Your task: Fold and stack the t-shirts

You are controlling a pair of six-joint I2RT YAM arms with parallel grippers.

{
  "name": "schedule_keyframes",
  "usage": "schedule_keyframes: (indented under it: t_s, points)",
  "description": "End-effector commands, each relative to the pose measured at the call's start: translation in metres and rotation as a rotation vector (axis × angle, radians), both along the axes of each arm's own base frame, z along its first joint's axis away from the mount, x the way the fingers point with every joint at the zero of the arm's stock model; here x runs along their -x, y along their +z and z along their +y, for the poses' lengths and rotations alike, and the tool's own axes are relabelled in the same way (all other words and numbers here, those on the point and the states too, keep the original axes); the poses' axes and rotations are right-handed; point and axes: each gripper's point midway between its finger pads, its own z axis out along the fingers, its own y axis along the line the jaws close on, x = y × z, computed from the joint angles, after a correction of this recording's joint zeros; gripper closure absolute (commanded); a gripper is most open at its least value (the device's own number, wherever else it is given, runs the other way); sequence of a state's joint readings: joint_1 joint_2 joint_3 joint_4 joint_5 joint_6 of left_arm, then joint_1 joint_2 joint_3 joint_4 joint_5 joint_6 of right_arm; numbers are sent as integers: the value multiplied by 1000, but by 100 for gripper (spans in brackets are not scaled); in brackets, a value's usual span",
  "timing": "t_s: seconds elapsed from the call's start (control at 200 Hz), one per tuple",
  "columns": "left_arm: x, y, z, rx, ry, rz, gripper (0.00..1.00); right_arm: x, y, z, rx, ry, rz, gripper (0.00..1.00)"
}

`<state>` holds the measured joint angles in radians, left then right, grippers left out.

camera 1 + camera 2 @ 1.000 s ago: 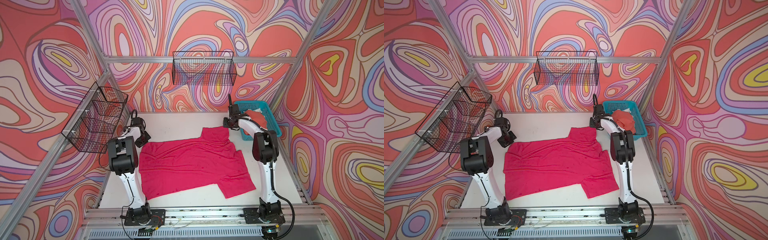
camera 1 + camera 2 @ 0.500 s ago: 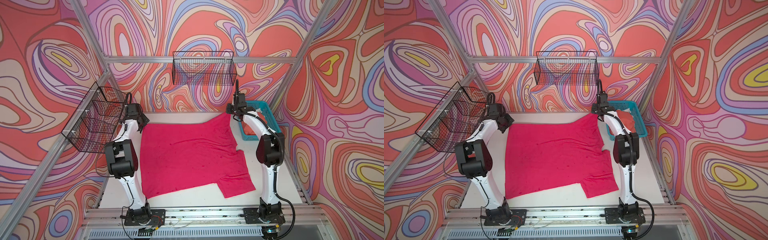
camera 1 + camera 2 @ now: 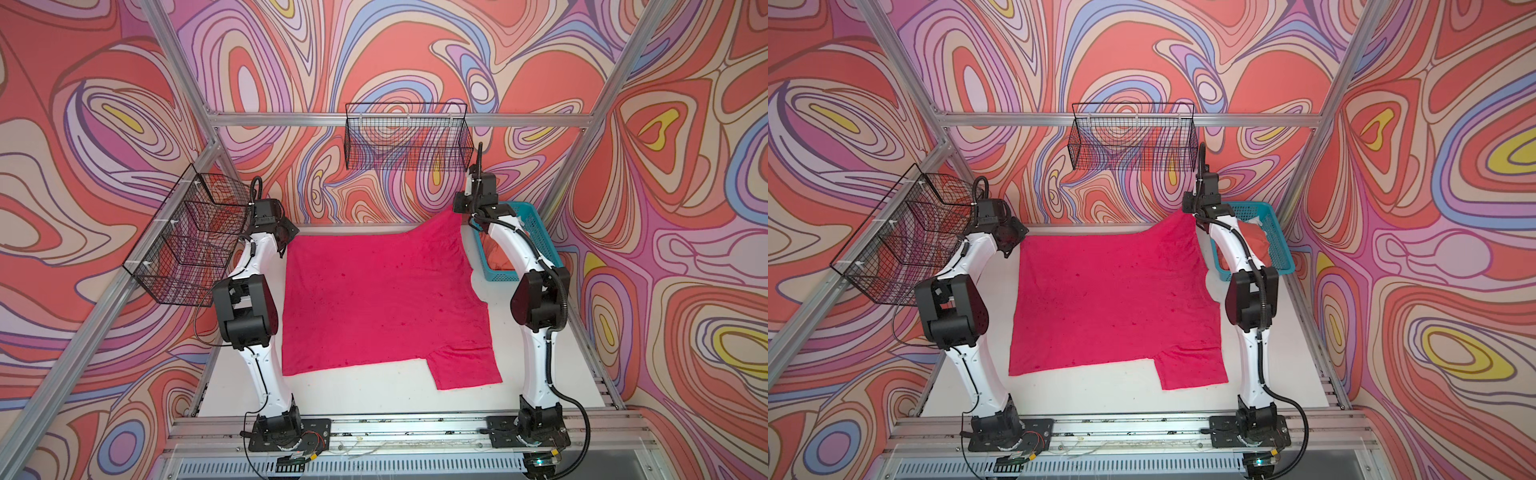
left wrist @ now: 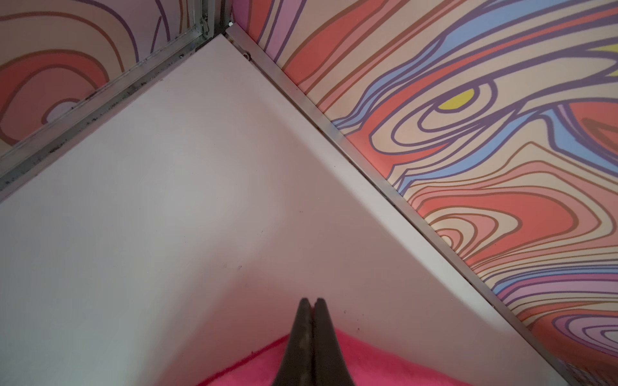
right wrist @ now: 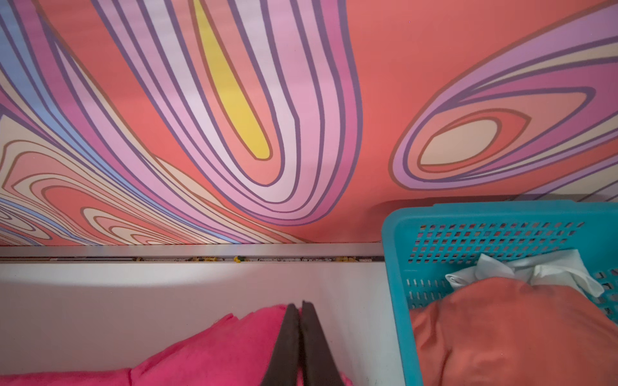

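A magenta t-shirt [image 3: 374, 299] lay spread on the white desk [image 3: 374, 390]; at its far corners the left fingers [image 4: 302, 334] and right fingers [image 5: 287, 337] were closed, pinching the cloth, the right corner lifted. Beside that corner, a teal basket [image 5: 468, 217] held a coral t-shirt [image 5: 501, 327].

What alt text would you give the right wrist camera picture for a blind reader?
The right pincer, closed, pinches a bunched edge of a magenta t-shirt over a white table. Beside it, a teal basket holds a coral-orange t-shirt and white cloth.
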<state>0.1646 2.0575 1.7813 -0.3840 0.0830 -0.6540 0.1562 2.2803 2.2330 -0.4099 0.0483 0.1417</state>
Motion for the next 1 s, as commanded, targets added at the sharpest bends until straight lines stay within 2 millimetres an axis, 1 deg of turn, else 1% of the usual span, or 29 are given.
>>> schedule_keyframes:
  t_s: [0.0, 0.075, 0.18, 0.225, 0.235, 0.26, 0.27, 0.341, 0.416, 0.446, 0.541, 0.681, 0.816, 0.997]
  points:
    - [-7, 1, 5, 4, 6, -20, 100, -9, -9, 1, 20, 18, -8, 100]
    - [-5, -9, 3, 12, 3, 0, 100, -9, -17, 4, 10, 33, 9, 100]
    - [1, -23, 1, 21, -6, 29, 100, -3, -30, 8, -19, 43, 39, 100]
    - [5, -31, -1, 27, -8, 44, 100, 2, -39, 9, -27, 44, 61, 100]
    - [5, -32, -1, 29, -8, 45, 100, 3, -39, 9, -30, 44, 60, 100]
    - [8, -36, -2, 33, -10, 51, 100, 6, -46, 7, -35, 39, 74, 100]
    - [9, -38, -2, 34, -11, 57, 100, 7, -44, 7, -38, 37, 70, 100]
    - [17, -48, -3, 38, -11, 82, 100, 17, -56, 7, -49, 35, 97, 100]
    - [25, -56, -4, 36, -13, 107, 100, 29, -61, 6, -59, 34, 112, 100]
    - [28, -60, -4, 36, -14, 120, 100, 34, -66, 5, -60, 32, 126, 100]
    - [39, -67, -5, 36, -21, 148, 100, 50, -68, 3, -65, 29, 141, 100]
    - [54, -67, -4, 16, -22, 154, 100, 71, -61, 3, -93, 32, 149, 100]
    - [71, -68, -3, 10, -19, 164, 100, 97, -63, 4, -119, 34, 178, 100]
    - [88, -77, 6, -1, 3, 195, 100, 127, -65, -4, -114, 13, 195, 100]
